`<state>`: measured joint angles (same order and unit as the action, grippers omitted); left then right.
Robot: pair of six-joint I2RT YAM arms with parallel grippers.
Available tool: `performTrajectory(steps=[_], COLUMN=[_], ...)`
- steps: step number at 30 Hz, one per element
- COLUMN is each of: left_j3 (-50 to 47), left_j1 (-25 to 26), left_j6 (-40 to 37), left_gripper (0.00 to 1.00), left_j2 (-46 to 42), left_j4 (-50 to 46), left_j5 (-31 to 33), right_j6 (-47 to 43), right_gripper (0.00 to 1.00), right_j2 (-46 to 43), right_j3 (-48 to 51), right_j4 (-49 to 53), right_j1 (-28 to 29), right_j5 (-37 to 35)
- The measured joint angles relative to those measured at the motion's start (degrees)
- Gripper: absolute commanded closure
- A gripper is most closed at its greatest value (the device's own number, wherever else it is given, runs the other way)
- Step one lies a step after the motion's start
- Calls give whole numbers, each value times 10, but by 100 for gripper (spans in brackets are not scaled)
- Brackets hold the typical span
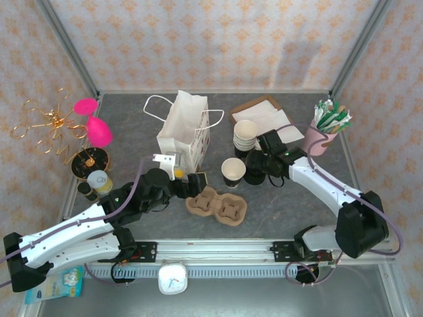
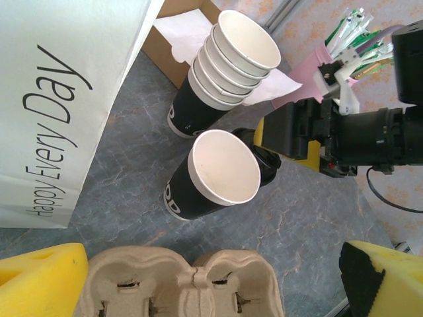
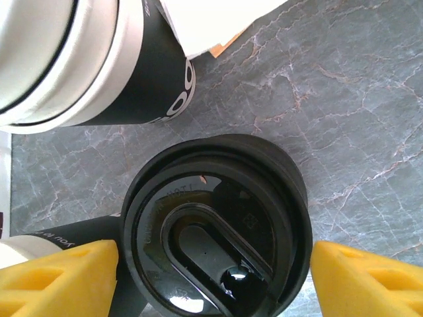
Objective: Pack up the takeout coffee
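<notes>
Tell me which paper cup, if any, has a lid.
None: the round black plastic lid at the right claw lies loose on the table; the cups stand open.

left arm (image 1: 73,231) stretched low from near-left base toward centre, left gripper (image 2: 211,277) facing forward, yellow fingers (image 2: 41,277) spread fully apart, right arm (image 1: 324,181) bent inward from near-right base, right gripper (image 3: 211,277) pointing straight down, jaws parted wide

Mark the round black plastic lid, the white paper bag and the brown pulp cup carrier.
round black plastic lid (image 3: 215,230): right wrist view, centre of top.
white paper bag (image 1: 183,125): top external view, side panel.
brown pulp cup carrier (image 1: 217,205): top external view, middle bridge.
</notes>
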<state>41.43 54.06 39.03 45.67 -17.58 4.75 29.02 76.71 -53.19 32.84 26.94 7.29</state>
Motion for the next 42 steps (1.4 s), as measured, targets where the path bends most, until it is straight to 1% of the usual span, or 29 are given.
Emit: performTrajectory(steps=[3, 8, 19, 27, 31, 35, 37, 40, 42], left_j3=[0, 0, 0, 0, 0, 0, 0, 0, 0], left_j1=[0, 0, 0, 0, 0, 0, 0, 0, 0], left_j6=[0, 0, 0, 0, 0, 0, 0, 0, 0], left_gripper=[1, 1, 1, 1, 1, 1, 1, 1, 1], left_j2=[-3, -3, -3, -3, -3, -3, -3, -3, -3], left_j4=[0, 0, 0, 0, 0, 0, 0, 0, 0], left_j5=[0, 0, 0, 0, 0, 1, 2, 2, 2], right_j6=[0, 0, -1, -12, -21, -31, -34, -36, -37], right_gripper=[18, 18, 23, 24, 21, 15, 14, 17, 20], right_j2=[16, 30, 41, 31, 11, 7, 7, 14, 24], right_j3=[-5, -8, -8, -4, -4, -4, -5, -12, -17], right_j4=[-5, -12, -21, -9, 8, 16, 23, 28, 28], right_j1=[0, 0, -18, -28, -30, -28, -24, -16, -15], right_j5=[0, 0, 0, -17, -25, -19, -19, -19, -19])
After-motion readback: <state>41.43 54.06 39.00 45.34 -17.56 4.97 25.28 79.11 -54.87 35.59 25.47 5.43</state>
